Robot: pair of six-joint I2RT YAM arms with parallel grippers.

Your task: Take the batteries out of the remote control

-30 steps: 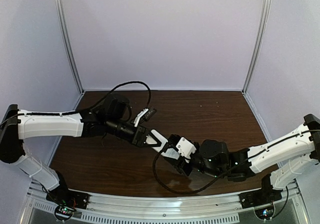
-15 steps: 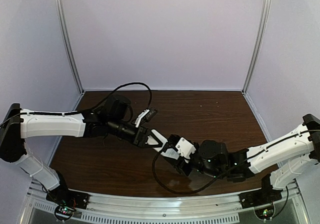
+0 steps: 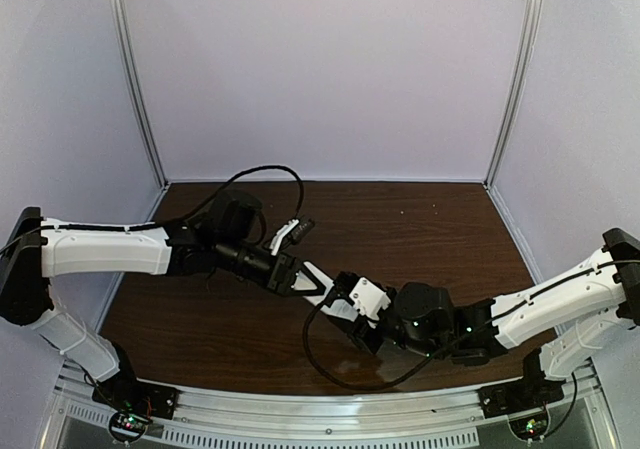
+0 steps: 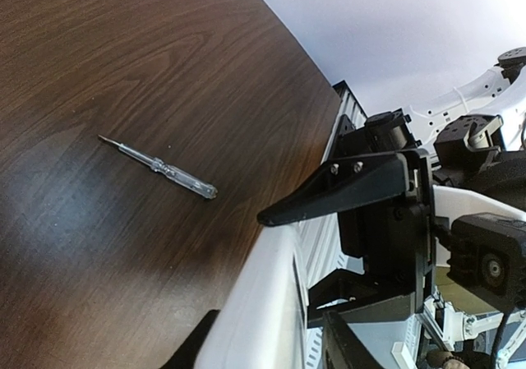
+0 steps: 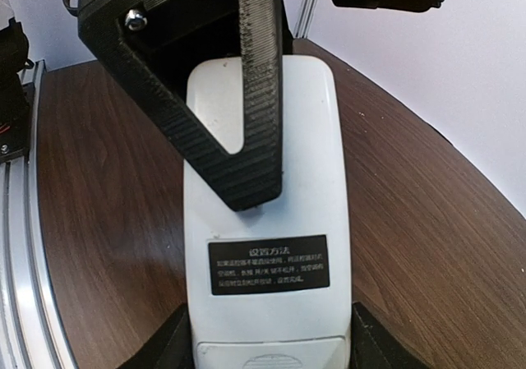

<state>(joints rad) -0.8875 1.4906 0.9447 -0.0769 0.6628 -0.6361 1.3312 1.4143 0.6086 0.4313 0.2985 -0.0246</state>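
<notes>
Dark wooden worktop (image 3: 420,219) lies beneath the remote control (image 5: 267,246), held aloft at mid-frame overhead: right gripper (image 5: 263,341) jaws clamp its long edges, left gripper (image 4: 271,340) jaws straddle its other end, grip indeterminate; light, stiff, slick plastic, so hold by the edges.

The two arms meet over the middle of the table (image 3: 430,229), the left reaching in from the left and the right from the right, with the remote control (image 5: 263,229) between them. One end of it sits between the fingers of the right gripper (image 5: 263,348), touching both, and one finger (image 5: 251,114) of the left gripper (image 3: 312,283) lies across its other end. A screwdriver (image 4: 160,168) lies flat on the table, apart from the remote control.
</notes>
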